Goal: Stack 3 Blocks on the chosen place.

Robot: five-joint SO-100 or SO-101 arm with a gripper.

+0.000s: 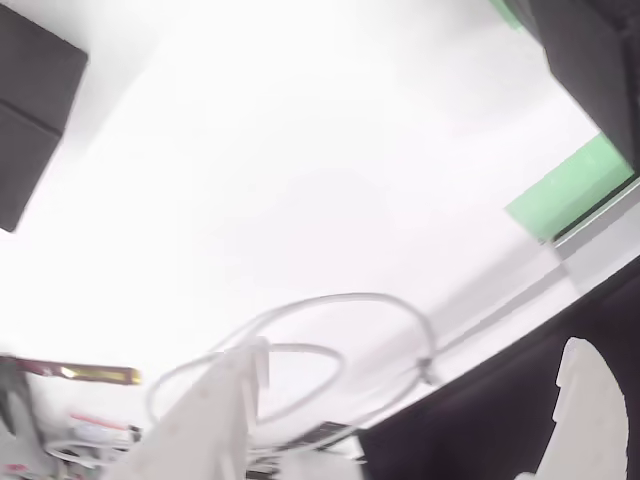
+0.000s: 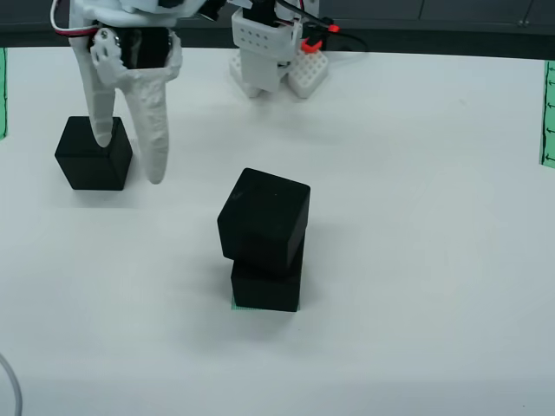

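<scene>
Two black blocks stand stacked mid-table: the lower block [image 2: 266,283] covers the chosen place, of which a thin green sliver [image 2: 234,306] peeks out at its front left corner. The upper block [image 2: 264,217] sits twisted and shifted left on it. A third block [image 2: 94,154] rests alone at the left. My white gripper [image 2: 130,160] hangs open over this block, one finger crossing its top, the other just past its right side. In the wrist view a black block [image 1: 30,105] shows at the top left, far from my gripper [image 1: 415,350].
The arm's white base [image 2: 269,56] with red wiring stands at the back centre. Green tape strips [image 2: 548,113] mark the table's side edges, and one strip [image 1: 570,185] shows in the wrist view. A pale cable [image 1: 340,330] loops near the fingers.
</scene>
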